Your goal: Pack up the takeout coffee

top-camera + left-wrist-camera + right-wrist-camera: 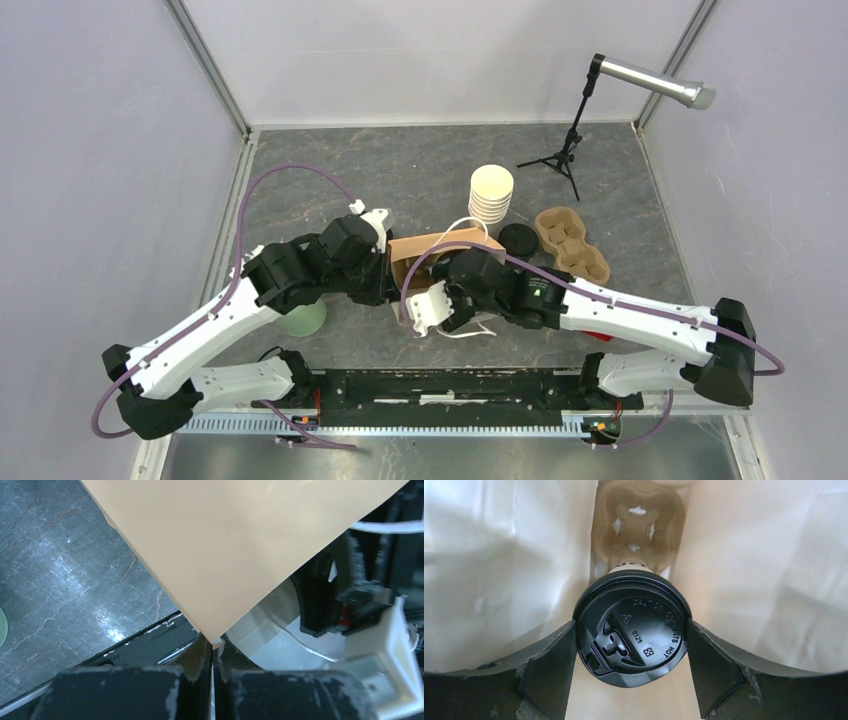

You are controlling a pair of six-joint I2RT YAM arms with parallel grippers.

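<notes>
A takeout coffee (631, 640), a cream cup under a black lid, sits between the fingers of my right gripper (631, 655). Both fingers press the lid's sides, so the gripper is shut on it. The cup is inside the brown paper bag (749, 580), above a moulded pulp cup carrier (636, 530) at the bag's bottom. From above, the bag (420, 250) lies between both wrists, and the right gripper (432, 305) is at its mouth. My left gripper (212, 650) is shut on a corner of the bag's (240, 545) tan paper edge.
Behind the bag stand a stack of lidless cream cups (491, 195), a pile of black lids (519, 240) and a second pulp carrier (572, 243). A microphone stand (570, 150) is at the back right. A pale green disc (303, 318) lies under the left arm.
</notes>
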